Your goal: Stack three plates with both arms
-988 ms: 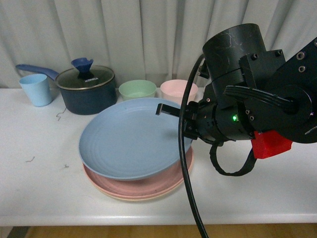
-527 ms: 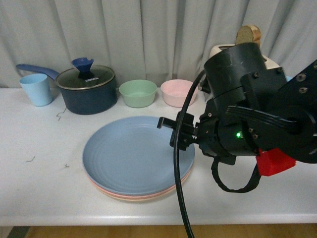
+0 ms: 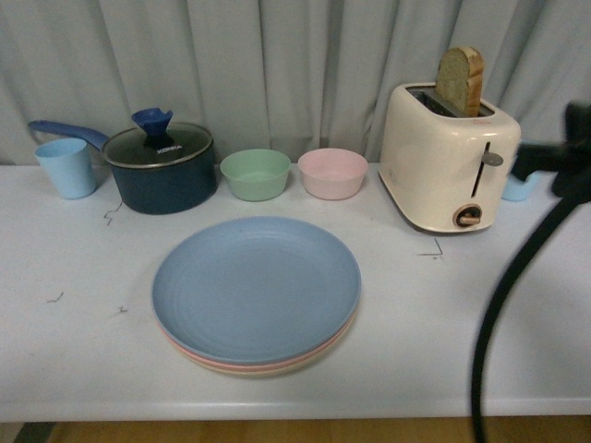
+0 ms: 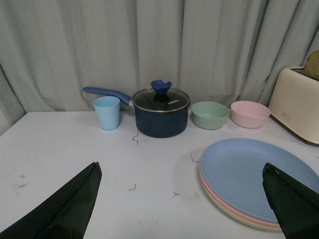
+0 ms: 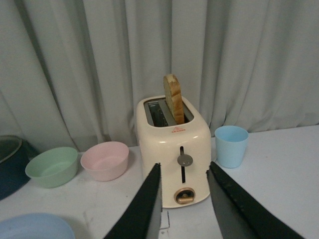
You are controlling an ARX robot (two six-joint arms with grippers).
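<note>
Front view: blue plate (image 3: 256,288) sits on the pink plate (image 3: 205,359) and the cream plate (image 3: 277,371), one stack near the worktop (image 3: 83,360) front edge — looks done. Plates look stiff, light, matte, so not very slippery; if moved, pinch the raised rim, not the flat centre. Left gripper (image 4: 179,204) jaws spread wide, empty. Right gripper (image 5: 183,209) jaws parted, empty, facing the toaster (image 5: 174,149) — well apart from the stack.
</note>
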